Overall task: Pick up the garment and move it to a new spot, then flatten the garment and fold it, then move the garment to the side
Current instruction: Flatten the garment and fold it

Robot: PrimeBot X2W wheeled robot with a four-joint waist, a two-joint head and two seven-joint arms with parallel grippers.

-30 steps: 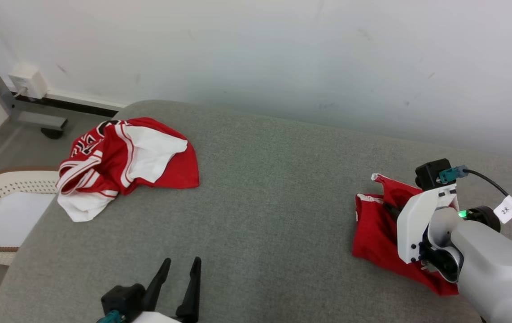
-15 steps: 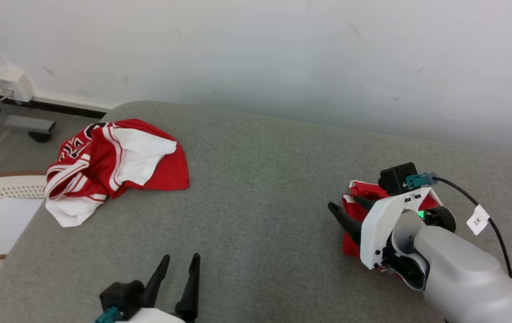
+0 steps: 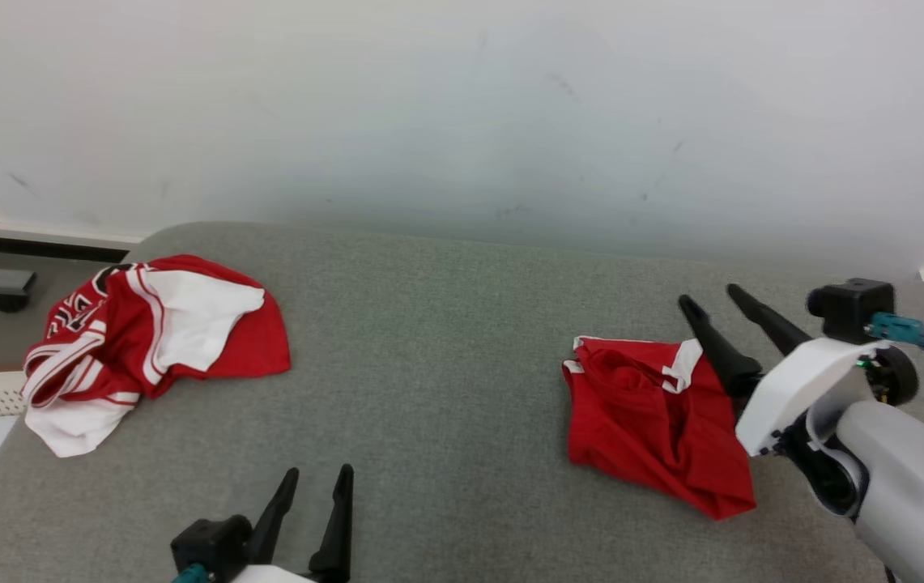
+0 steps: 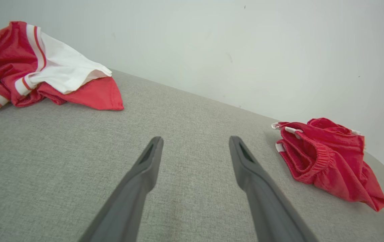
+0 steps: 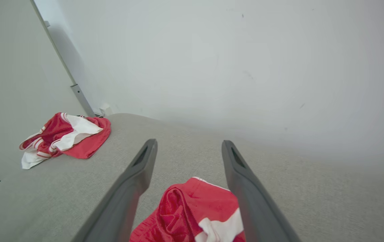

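Right fingers (image 3: 713, 344) lifted off red shorts (image 3: 648, 421), spread, open cushion (image 3: 445, 364) toward jersey (image 3: 154, 324)

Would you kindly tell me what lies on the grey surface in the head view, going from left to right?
Red and white jersey → red shorts.

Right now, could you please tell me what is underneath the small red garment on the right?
The small red garment lies on the grey padded surface, which shows all around it. Its crumpled folds cover anything beneath them, so nothing more can be told.
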